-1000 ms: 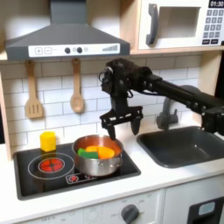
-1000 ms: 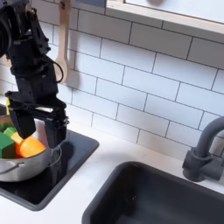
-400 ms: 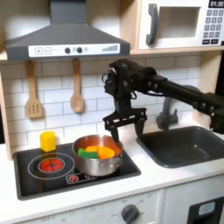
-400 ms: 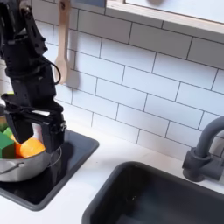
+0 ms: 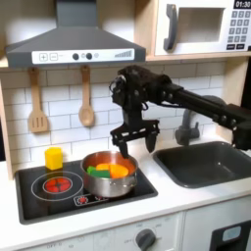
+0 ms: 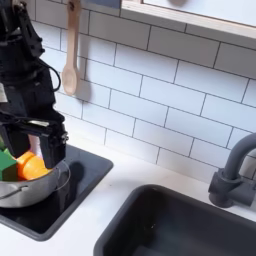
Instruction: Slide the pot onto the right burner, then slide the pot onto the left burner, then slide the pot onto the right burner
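- Since the earlier frame, we see the gripper has shifted slightly toward 9 o'clock in the first exterior view, over the pot.
- Its jaws stand spread, grasping nothing.
- The pot probably covers the right burner; the left burner lies bare at its 9 o'clock.

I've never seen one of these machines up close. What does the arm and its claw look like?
The arm is all black: boxy, chunky segments joined in a chain, matte with a slight sheen. It ends in a gripper with a crossbar and two slim black fingers pointing down. A black cable loops at the wrist in both exterior views.
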Robot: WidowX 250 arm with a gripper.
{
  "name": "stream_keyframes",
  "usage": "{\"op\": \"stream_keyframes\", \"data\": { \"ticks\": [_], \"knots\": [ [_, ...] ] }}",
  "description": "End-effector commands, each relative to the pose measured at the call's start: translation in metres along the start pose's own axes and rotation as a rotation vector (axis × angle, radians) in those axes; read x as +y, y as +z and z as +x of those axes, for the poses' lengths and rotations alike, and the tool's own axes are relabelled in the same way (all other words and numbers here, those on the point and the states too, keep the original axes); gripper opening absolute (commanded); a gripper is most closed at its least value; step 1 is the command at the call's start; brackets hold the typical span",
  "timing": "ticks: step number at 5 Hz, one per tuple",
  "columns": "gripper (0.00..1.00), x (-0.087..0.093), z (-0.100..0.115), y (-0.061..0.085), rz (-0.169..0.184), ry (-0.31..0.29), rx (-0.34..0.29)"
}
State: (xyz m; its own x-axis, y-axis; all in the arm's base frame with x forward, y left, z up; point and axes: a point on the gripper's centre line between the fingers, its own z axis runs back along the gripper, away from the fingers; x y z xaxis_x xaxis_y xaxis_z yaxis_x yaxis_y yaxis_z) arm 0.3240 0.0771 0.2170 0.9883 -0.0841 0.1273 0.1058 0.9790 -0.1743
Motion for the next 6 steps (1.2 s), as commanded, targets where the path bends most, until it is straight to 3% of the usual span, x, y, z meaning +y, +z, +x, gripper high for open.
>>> {"op": "stream_keyframes", "data": {
  "ticks": [1, 2, 6],
  "knots": [
    [1.0, 0.008, 0.009, 0.001, 0.006, 0.025, -0.009],
    [1.0, 0.012, 0.014, 0.003, 0.002, 0.043, -0.015],
    [1.0, 0.033, 0.02, -0.001, 0.05, 0.09, -0.012]
  ]
}}
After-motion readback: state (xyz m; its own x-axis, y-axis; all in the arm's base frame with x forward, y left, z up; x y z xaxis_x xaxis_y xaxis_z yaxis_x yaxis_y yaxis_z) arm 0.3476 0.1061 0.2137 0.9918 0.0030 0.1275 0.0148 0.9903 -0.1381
